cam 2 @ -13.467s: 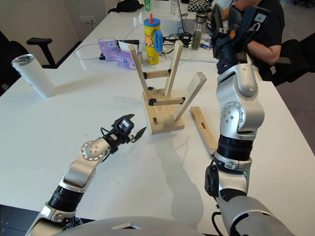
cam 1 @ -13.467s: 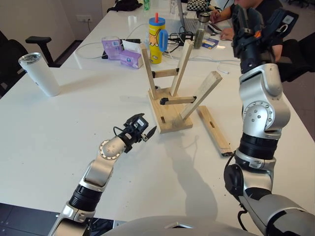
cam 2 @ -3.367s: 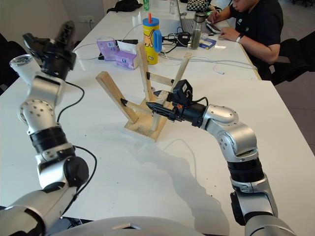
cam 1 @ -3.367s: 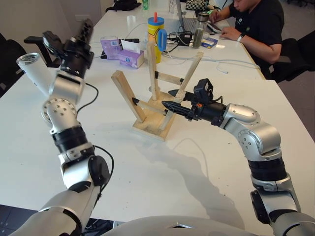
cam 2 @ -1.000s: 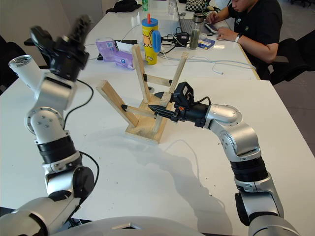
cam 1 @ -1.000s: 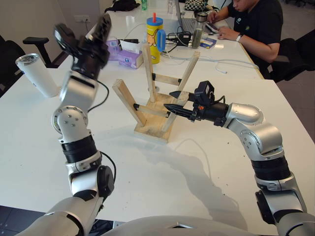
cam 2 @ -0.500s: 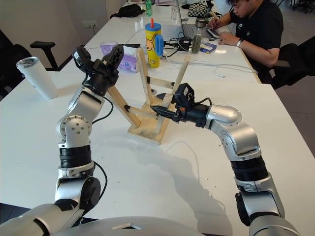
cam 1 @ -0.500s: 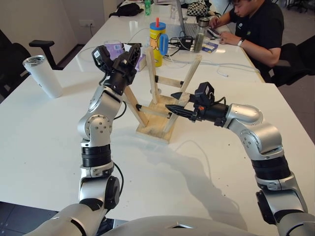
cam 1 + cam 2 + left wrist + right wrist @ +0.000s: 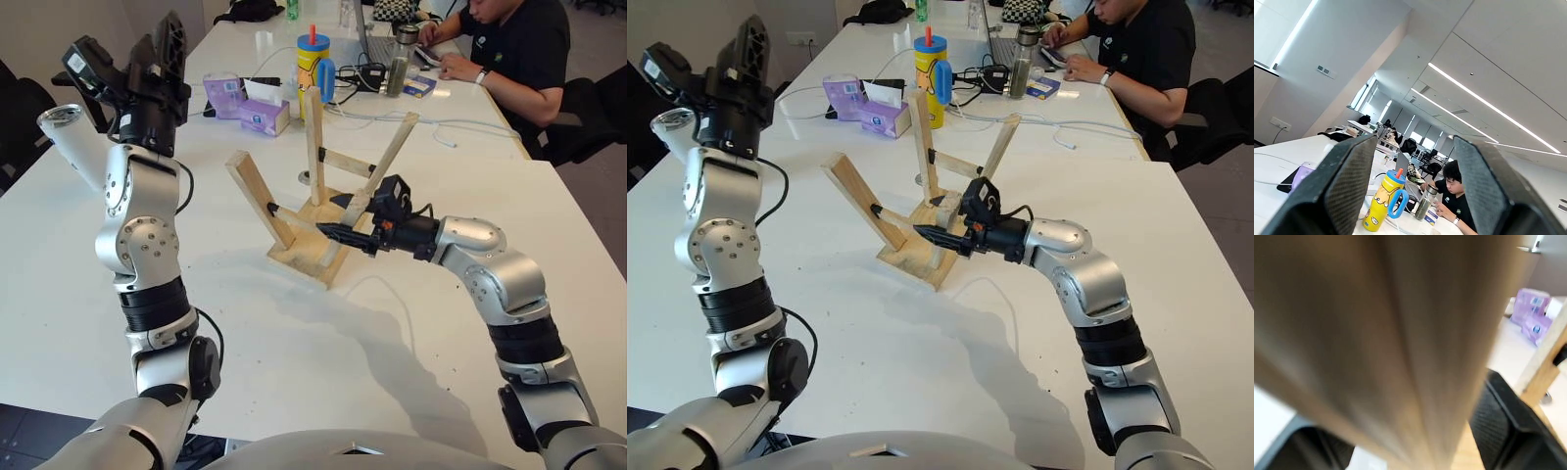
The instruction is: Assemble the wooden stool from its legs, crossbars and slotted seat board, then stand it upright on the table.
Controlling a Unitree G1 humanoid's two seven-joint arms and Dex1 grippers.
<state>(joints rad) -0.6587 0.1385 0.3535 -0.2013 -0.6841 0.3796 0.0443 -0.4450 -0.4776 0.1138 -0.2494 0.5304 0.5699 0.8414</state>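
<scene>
Stool (image 9: 315, 264): one, upturned, mid-table; four legs (image 9: 253, 194), two crossbars (image 9: 343, 163)
Right gripper (image 9: 331, 234): clamped on 3 o'clock leg (image 9: 390, 157); wrist view: wood close
Left gripper (image 9: 159, 34): spread, empty, 10 o'clock; wrist view adds cup (image 9: 1382, 205)

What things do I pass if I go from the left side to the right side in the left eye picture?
White tumbler → left gripper → purple tissue packs → wooden stool → black chair.
</scene>
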